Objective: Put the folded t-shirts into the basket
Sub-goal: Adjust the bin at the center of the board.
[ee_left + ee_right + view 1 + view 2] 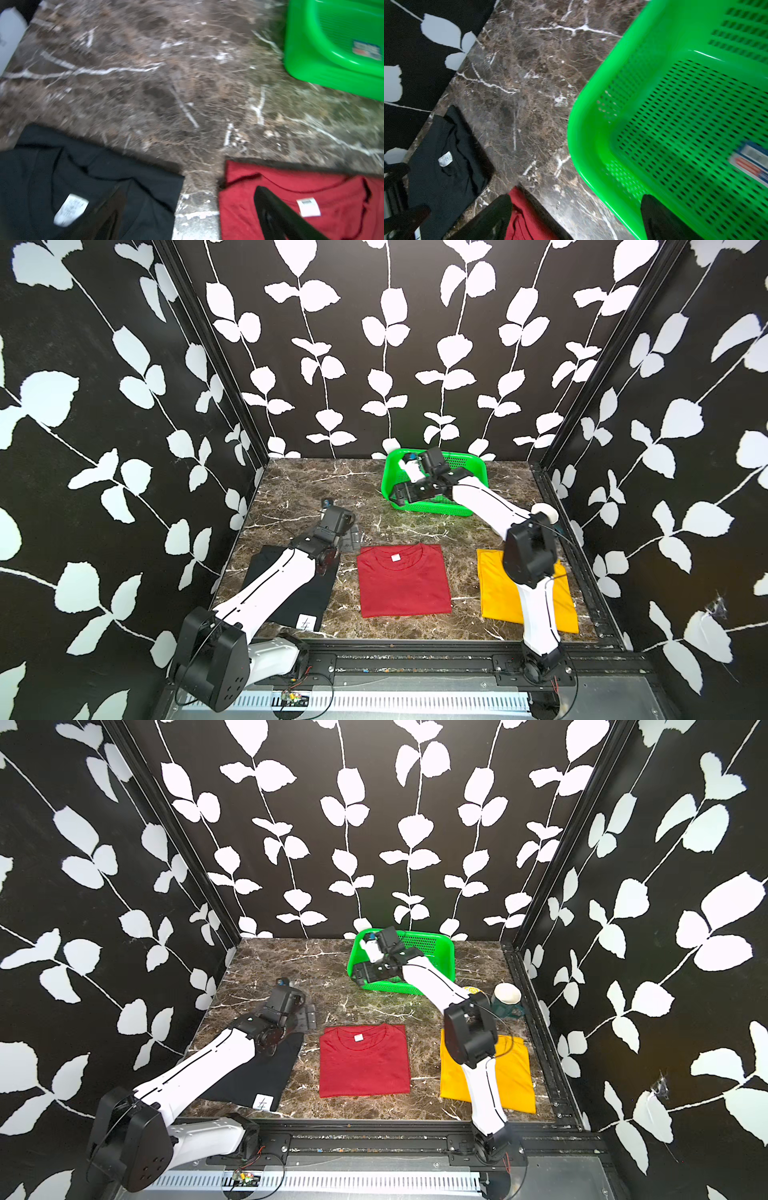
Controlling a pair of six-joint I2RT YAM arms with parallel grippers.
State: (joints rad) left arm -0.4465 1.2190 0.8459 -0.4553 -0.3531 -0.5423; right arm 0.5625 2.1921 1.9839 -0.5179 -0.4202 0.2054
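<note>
Both top views: three folded t-shirts (pixel 403 580); one basket (pixel 436 509).

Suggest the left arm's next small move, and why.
Probably lower the open left gripper onto the black shirt at its far corner and pinch: it hangs beside that corner, and the basket holds no shirt yet.

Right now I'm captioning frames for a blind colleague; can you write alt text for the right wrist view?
A bright green perforated basket, only a label sticker inside, fills much of the frame, the open right gripper at its corner. On the marble table beside it lie a folded black t-shirt and part of a red t-shirt.
</note>
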